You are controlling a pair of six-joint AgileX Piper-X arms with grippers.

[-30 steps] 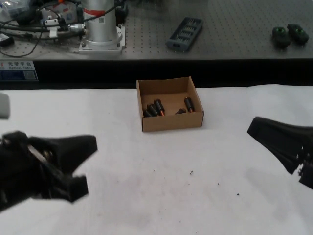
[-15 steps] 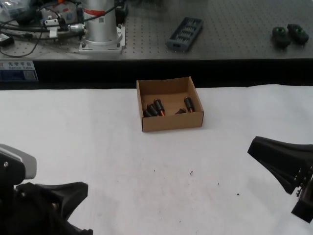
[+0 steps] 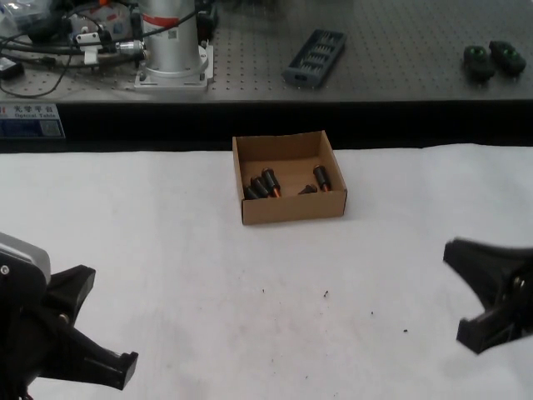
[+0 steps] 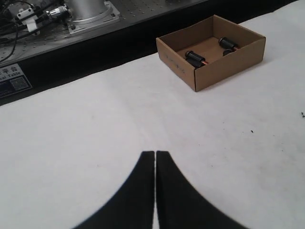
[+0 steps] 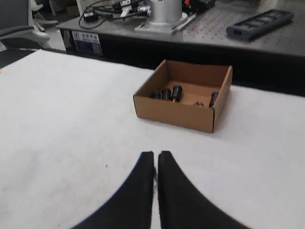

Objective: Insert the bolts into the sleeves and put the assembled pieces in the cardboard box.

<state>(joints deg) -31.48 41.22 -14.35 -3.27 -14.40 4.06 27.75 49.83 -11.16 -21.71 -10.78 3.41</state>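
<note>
Label plate [image 3: 31,119], blue and white, fixed to the front edge of the rear bench [image 3: 400,58]: characters too small to read. Sticker [image 3: 171,34] on the metal column [image 3: 158,52]: print illegible. Nothing else legible.

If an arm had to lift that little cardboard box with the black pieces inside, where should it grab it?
Probably the far wall of the cardboard box, pinched over its rim from straight above. The box stands upright with an open top and thin walls, so one finger fits inside, one outside. The black pieces lie nearer the front wall, leaving the far side freer.
</note>
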